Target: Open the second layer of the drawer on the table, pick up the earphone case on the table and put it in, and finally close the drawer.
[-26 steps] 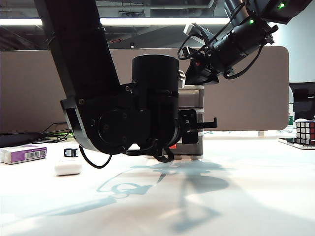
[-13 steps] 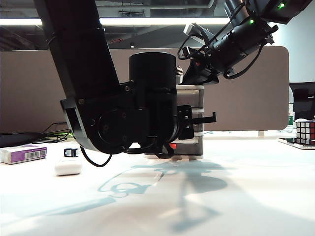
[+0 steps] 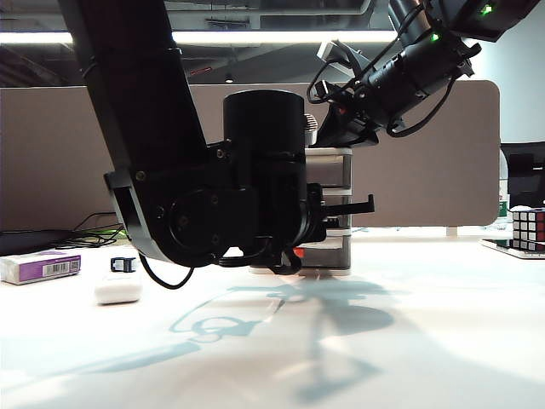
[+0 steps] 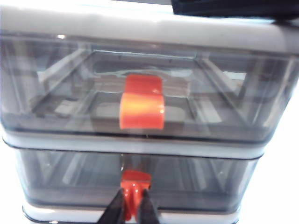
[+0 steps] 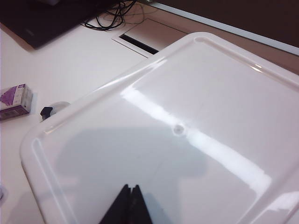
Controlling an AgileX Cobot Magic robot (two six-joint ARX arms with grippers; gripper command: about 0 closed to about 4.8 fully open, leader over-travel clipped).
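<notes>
**A:** What sits nearest the exterior camera?

**B:** The left arm's black bulk fills the middle of that view and hides most of the drawer (image 3: 334, 183) behind it; only the unit's right edge shows. The left gripper (image 4: 132, 206) itself is lost behind the arm there. Its wrist view shows it: the two dark fingertips are pinched together on the red-orange handle (image 4: 136, 186) of the second layer (image 4: 135, 179), right at the frame's edge, so the fingers are mostly cut off.

**A:** Is that drawer pulled out?

**B:** I cannot tell; its front looks level with the tier above, whose handle (image 4: 142, 108) hangs free. The bottom tier is barely in frame.

**A:** And the earphone case?

**B:** On the table (image 3: 426, 341), left of the arm, well apart from the drawer: the earphone case (image 3: 117, 289), white and rounded. Just behind it is a tiny black clip (image 3: 123, 264), and further left a white-and-purple box (image 3: 40, 267).

**A:** The right gripper?

**B:** The right gripper (image 5: 128, 205) rests on the unit's glossy white top (image 5: 187, 140), jaws closed to a point, gripping nothing. In the exterior view its tips are hard to make out against the dark arm. Far right, a puzzle cube (image 3: 528, 228) is cut by the frame
</notes>
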